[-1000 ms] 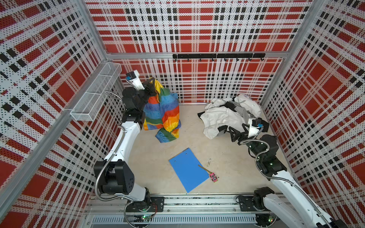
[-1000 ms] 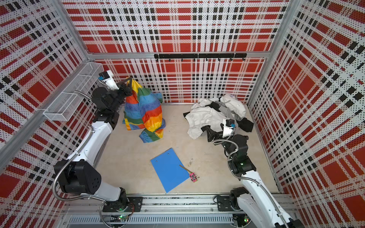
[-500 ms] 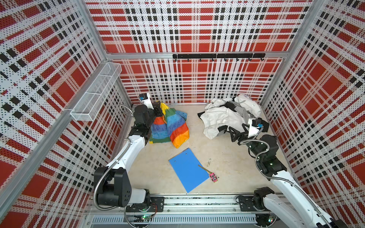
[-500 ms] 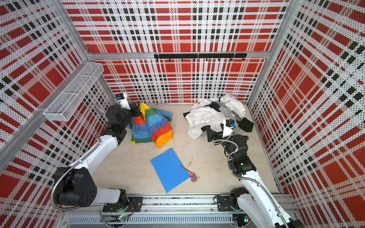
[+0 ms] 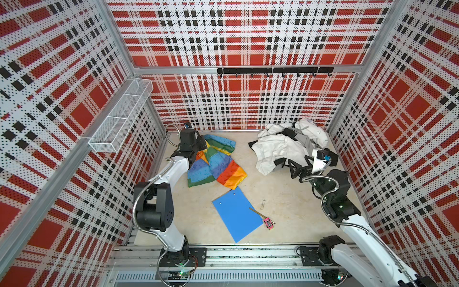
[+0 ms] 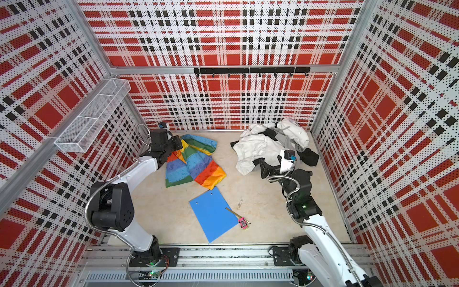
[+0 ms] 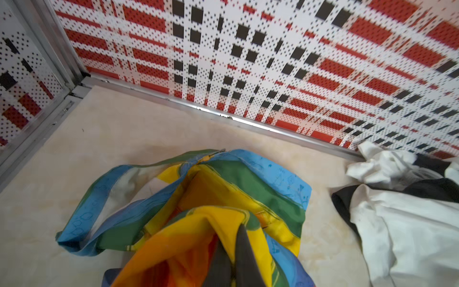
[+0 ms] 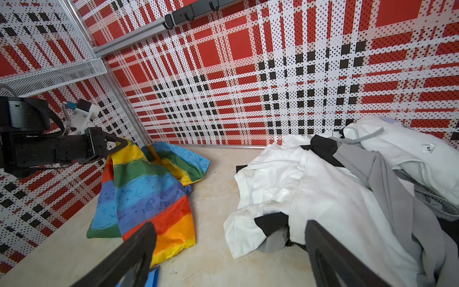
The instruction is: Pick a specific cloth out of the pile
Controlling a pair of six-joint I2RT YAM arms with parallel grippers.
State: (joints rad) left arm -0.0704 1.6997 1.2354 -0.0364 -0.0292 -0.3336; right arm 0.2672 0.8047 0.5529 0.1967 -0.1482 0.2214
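Cloth [image 5: 218, 166]: you have the rainbow cloth out of the heap. In both top views it lies mostly spread on the floor, left of centre.
Pile [image 5: 280, 149]: the white, grey and black clothes sit at the upper right of the floor, against the back wall and well apart from the cloth.
Left gripper [image 8: 116, 149]: closed on the cloth's yellow corner. In the right wrist view that corner is pinched and held up off the floor while the rest drapes down.
Right gripper [image 8: 231, 226]: jaws wide apart and holding nothing, low at the near edge of the pile.
Done: the separation looks complete to you; no other garment clings to the cloth.
Left: probably only letting go of the corner and drawing the arm back.
Change: a second ago the cloth hung high from the left gripper as a tall bundle near the upper left corner. Now the arm is lower and the cloth fans out toward the blue board [image 5: 236, 216], its orange edge just beside it. The right arm and pile look unmoved.
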